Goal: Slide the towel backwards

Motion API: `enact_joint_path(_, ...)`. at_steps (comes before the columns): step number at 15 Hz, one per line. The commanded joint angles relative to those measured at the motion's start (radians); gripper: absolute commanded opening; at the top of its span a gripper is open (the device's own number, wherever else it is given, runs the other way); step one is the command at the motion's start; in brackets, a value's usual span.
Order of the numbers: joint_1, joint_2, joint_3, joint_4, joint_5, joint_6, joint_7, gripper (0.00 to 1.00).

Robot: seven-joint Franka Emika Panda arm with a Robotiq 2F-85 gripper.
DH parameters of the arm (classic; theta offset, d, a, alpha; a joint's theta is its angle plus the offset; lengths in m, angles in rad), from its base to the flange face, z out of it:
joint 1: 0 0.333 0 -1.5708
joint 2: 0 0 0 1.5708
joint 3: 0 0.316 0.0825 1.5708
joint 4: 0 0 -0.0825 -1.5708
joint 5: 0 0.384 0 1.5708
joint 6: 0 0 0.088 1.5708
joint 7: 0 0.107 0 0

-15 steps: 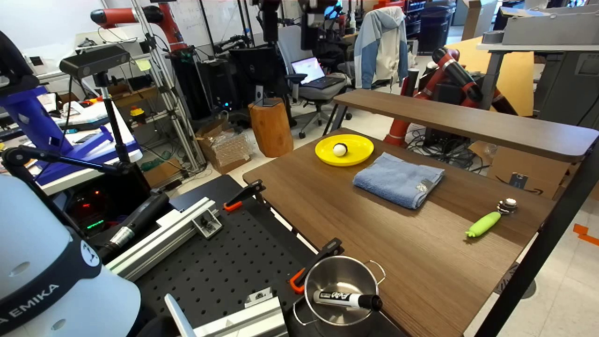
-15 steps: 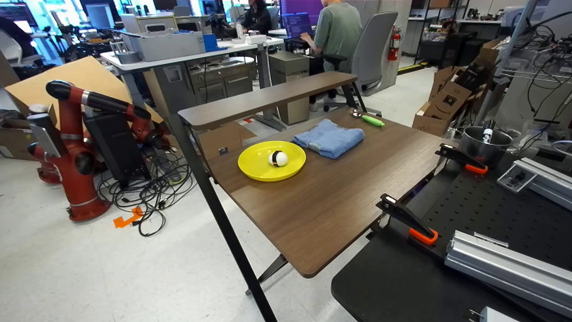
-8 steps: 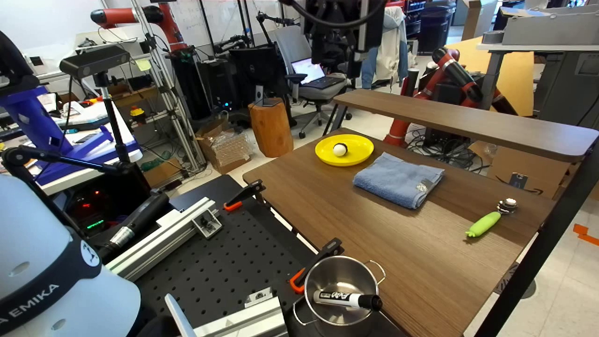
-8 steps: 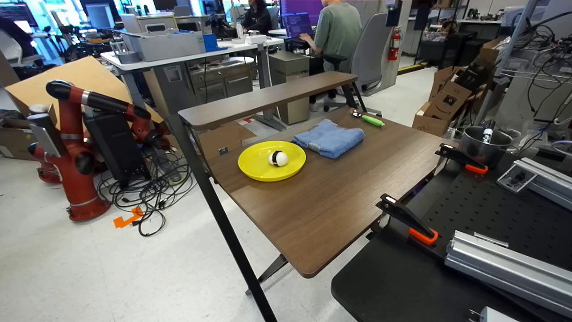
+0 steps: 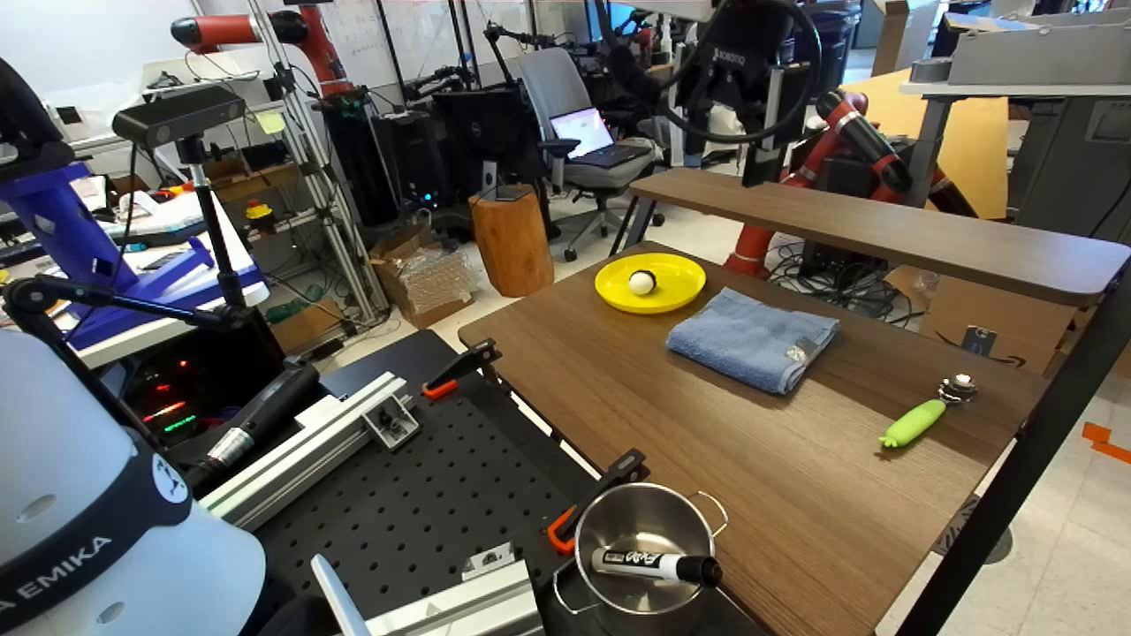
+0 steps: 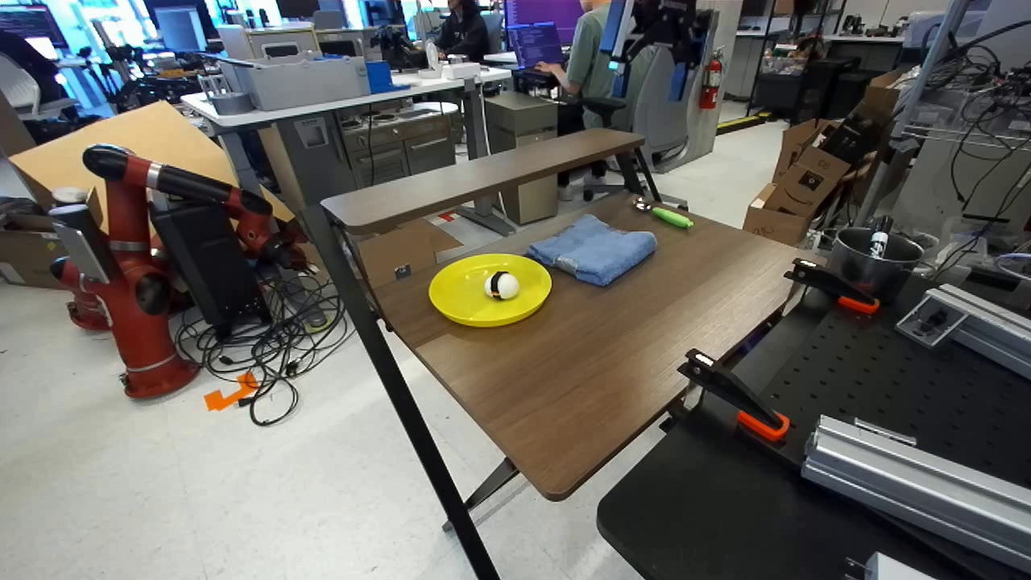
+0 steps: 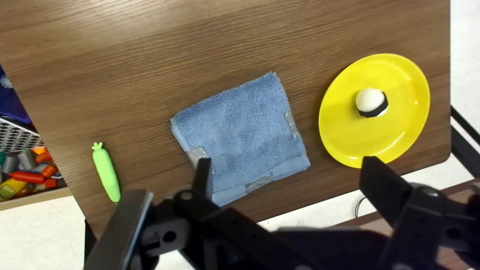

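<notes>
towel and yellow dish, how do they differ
The towel is blue and roughly rectangular; the yellow dish is round. The towel is folded, fuzzy cloth, while the dish looks smooth and glossy. The dish holds a round, black-banded white object; the towel shows silvery patches at its edges. Both lie on the brown table, not touching.

In an exterior view I am looking across a pale floor (image 6: 161, 499) that is spreading beneath a brown table (image 6: 564, 403). A raised shelf (image 6: 483, 173) is running above the table's far edge. Beyond it, a white desk (image 6: 407, 90) is standing near a grey cabinet (image 6: 523, 119). In an exterior view I am seeing a white wall (image 5: 102, 26), a wooden stump (image 5: 511, 246) and a grey chair (image 5: 555, 87). In the wrist view light (image 7: 105, 9) is gleaming on the table.
</notes>
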Motion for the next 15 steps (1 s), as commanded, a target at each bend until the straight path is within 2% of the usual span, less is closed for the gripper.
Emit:
enact_joint_path(1,-0.018,0.123,0.019,0.097,0.027,0.043,0.062,1.00)
enact_joint_path(4,-0.021,0.216,0.025,0.165,0.039,0.042,0.118,1.00)
enact_joint_path(5,-0.016,0.170,0.022,0.111,0.000,0.049,0.088,1.00)
enact_joint_path(15,-0.007,0.190,0.017,0.120,-0.024,0.047,0.108,1.00)
